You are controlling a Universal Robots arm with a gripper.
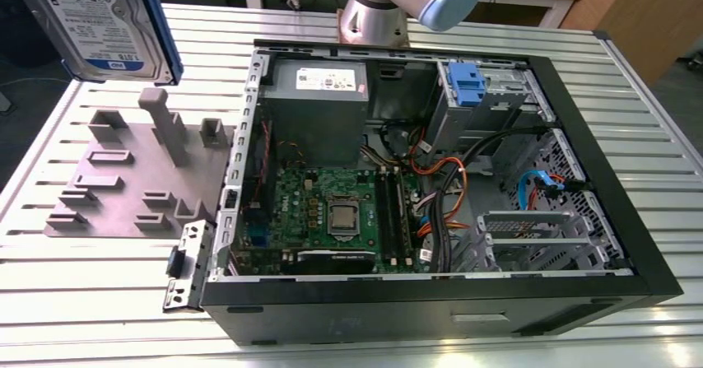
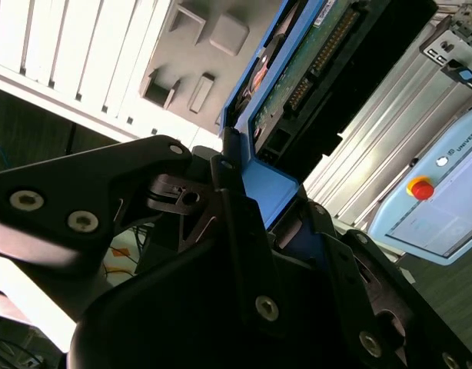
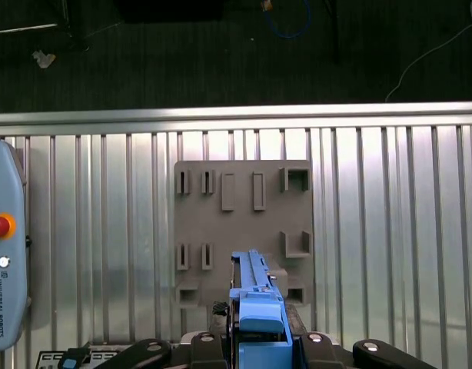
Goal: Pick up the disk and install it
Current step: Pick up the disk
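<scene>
The disk (image 1: 104, 22), silver-grey with a white-and-blue label and blue side rails, hangs in the air at the exterior view's upper left, above the grey holding fixture (image 1: 132, 179). In the second wrist view my gripper (image 2: 259, 207) is shut on the disk (image 2: 320, 69), its black fingers (image 2: 236, 215) clamped on the blue rail end. The first wrist view looks down along the disk's blue edge (image 3: 255, 304), with the gripper (image 3: 259, 342) below it and the fixture (image 3: 244, 231) underneath.
The open computer case (image 1: 615, 162) lies on the slatted metal table (image 1: 99, 319), with a blue-latched drive bay (image 1: 467, 84) at its far side. The arm's base (image 1: 379, 14) stands behind the case. A teach pendant (image 3: 5, 246) rests beside the fixture.
</scene>
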